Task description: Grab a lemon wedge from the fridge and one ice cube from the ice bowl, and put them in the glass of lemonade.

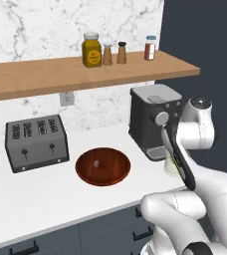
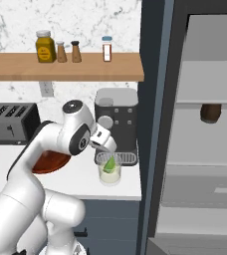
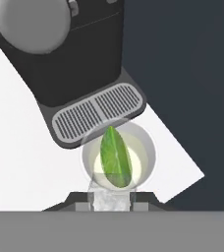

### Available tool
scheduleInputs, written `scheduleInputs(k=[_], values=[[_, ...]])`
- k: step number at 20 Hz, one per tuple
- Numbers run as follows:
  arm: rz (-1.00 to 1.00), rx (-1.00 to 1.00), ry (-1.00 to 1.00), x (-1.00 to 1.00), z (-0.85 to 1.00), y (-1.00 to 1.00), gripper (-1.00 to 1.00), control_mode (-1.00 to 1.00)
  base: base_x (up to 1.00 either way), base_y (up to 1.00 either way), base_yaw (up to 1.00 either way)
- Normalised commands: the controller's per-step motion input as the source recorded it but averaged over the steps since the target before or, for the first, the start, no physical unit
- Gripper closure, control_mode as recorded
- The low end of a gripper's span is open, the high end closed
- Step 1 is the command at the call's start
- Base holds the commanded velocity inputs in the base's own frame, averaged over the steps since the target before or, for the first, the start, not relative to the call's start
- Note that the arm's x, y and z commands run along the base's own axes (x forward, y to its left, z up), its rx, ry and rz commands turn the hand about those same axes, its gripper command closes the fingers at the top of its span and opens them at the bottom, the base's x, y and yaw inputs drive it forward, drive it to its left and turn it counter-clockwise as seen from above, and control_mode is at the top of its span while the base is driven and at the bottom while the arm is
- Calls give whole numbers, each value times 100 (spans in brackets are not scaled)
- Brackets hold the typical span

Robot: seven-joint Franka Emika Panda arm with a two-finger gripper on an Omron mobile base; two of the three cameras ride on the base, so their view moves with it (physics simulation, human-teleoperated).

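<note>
1. Hovering over the glass of lemonade [image 2: 109,173], the white arm's gripper [image 2: 105,152] holds a clear ice cube, its fingers clenched on the cube while the lemon wedge is already in the tumbler.
2. Seen from the hand camera, the yellow-green lemon wedge [image 3: 115,157] rests in the glass of lemonade [image 3: 143,147], with pale liquid visible around it.
3. The glass stands near the counter's right front corner [image 3: 182,165], just in front of the drip grille of the black-and-grey coffee machine [image 2: 116,122].
4. The ice bowl [image 1: 103,166], reddish-brown and shallow, sits mid-counter between the grey toaster [image 1: 36,142] and the coffee machine; a small pale cube [image 1: 96,162] lies inside it.
5. At the counter's right end, the fridge [image 2: 205,134] stands open, showing pale grey inner shelves and a small brown item [image 2: 210,112] on one of them.
6. Above the counter, a wooden shelf [image 1: 46,74] carries a yellow-filled lidded jar [image 1: 91,50], two brown shakers [image 1: 114,53] and a red-filled bottle [image 1: 150,48].
</note>
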Motion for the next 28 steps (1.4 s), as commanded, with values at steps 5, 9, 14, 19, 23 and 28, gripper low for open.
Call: scheduleInputs(k=[5, 9, 14, 19, 23, 28], values=[[0, 0, 0, 2, -1, 0, 100, -100, 0, 0, 0], [0, 0, 0, 10, -15, 0, 100, -100, 0, 0, 0], [0, 0, 0, 2, -1, 0, 100, -100, 0, 0, 0], [0, 0, 10, 10, 0, 0, 100, -100, 0, 0, 0], [0, 0, 17, 26, 0, -2, 100, -100, 0, 0, 0], [0, 0, 6, 17, 0, -4, 100, -100, 0, 0, 0]])
